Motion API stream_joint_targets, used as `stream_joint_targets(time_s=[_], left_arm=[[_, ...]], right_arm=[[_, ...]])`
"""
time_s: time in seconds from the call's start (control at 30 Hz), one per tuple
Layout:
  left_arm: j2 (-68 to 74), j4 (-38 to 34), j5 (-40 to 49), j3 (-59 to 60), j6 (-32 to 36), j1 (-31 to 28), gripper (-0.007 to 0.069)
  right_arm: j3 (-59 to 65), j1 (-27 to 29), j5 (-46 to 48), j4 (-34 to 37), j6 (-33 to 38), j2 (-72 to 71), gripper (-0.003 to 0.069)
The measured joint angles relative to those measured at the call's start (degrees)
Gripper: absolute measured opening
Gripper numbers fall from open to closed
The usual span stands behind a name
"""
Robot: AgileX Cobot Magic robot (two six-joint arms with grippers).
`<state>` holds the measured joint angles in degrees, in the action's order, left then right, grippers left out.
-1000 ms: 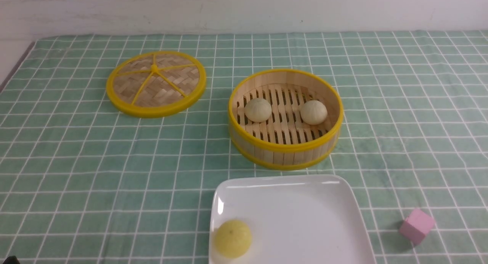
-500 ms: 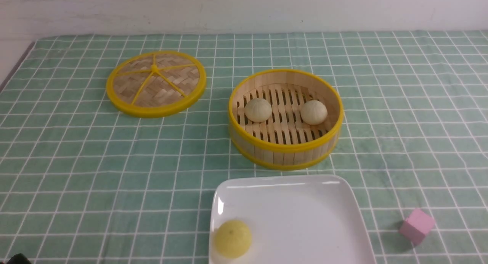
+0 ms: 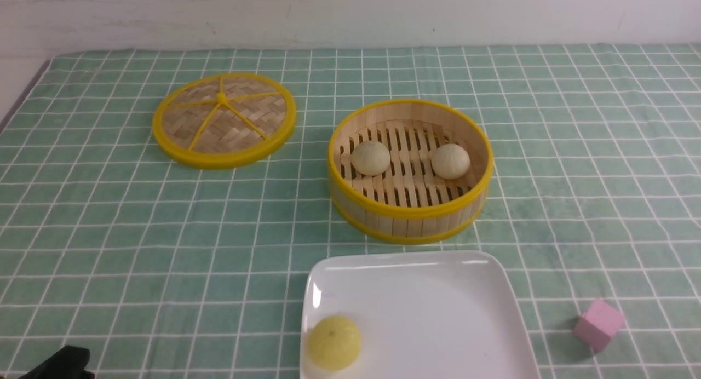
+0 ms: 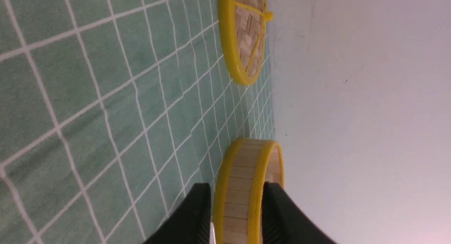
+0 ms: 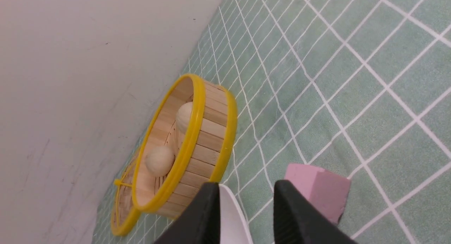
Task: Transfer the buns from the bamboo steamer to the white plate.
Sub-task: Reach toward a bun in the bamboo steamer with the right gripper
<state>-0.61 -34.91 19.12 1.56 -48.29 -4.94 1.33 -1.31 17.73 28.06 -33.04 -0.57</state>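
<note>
Black left claw [image 3: 61, 362]: protrudes further into the front view's lower-left corner; previously only a sliver at the edge.

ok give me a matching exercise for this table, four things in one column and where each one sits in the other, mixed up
Things
1. buns
2. yellow ball
3. pink cube
4. lid

Places
A. on the white plate
B. on the cloth, left of the steamer
C. inside the steamer
D. on the cloth, right of the white plate

Pairs: 1-C, 2-A, 3-D, 4-B
</note>
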Motion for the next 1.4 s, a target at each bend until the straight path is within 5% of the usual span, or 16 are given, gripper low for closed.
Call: stream_joint_targets(time_s=[0.2, 0.33, 0.43, 0.63, 0.83, 0.9, 1.03, 1.23, 1.4], left_arm=[[0.0, -0.12, 0.59, -2.92, 12.41, 0.0, 0.0227], [2.86, 0.56, 7.02, -14.33, 27.54, 0.0, 0.009], [10.71, 2.91, 17.3, -20.81, 34.63, 0.0, 0.0013], [27.94, 4.57, 37.51, -28.09, 45.39, 0.0, 0.0001], [44.27, 4.97, 42.63, -32.06, 55.89, 0.0, 0.0001], [48.22, 5.01, 41.79, -32.77, 59.3, 0.0, 0.0001], [50.24, 4.44, 41.11, -32.97, 60.65, 0.0, 0.0001], [50.47, 2.77, 39.89, -33.13, 60.84, 0.0, 0.0006], [50.47, 2.7, 39.59, -33.19, 60.59, 0.0, 0.0015]], right_arm=[[-4.48, 0.0, 0.28, -0.14, 4.51, 0.0, 0.0148], [-15.33, 0.0, 3.6, -2.76, 17.5, 3.29, -0.0004], [-21.84, -0.05, 11.3, -5.99, 24.08, 10.49, -0.0011], [-31.87, -0.05, 30.16, -8.75, 27.87, 28.53, -0.0002], [-41.06, -0.05, 42.34, 5.15, 46.01, 51.85, 0.0], [-44.75, -0.18, 46.38, 16.26, 56.74, 60.42, 0.0001], [-51.2, -2.72, 49.49, 24.79, 65.69, 70.62, 0.0001], [-67.72, -11.14, 47.04, 20.08, 64.7, 84.8, 0.0007], [-81.69, -16.83, 39.18, 7.95, 58.57, 96.77, 0.0054]])
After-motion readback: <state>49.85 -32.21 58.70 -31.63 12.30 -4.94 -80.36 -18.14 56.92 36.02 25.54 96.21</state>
